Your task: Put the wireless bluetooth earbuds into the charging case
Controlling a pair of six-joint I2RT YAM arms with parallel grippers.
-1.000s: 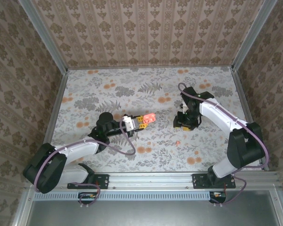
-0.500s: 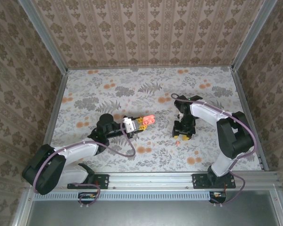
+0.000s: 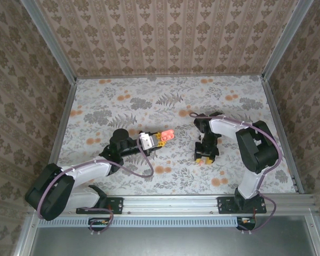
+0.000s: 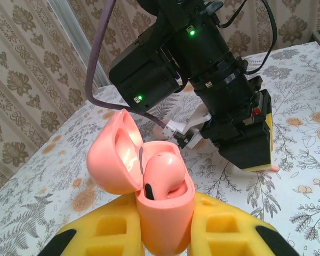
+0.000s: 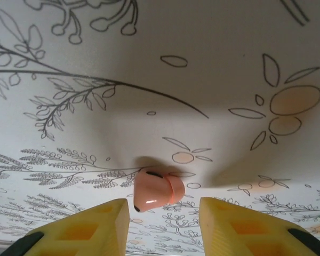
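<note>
The left gripper (image 3: 159, 137) is clamped on the charging case (image 4: 162, 213), holding it upright with its lid (image 4: 114, 160) swung open and one earbud (image 4: 162, 170) seated inside. To the right of the case, the second earbud (image 5: 152, 190) lies on the floral table (image 5: 213, 64). The right gripper (image 5: 164, 213) stands over it, yellow fingers (image 5: 80, 232) parted either side, gripping nothing.
</note>
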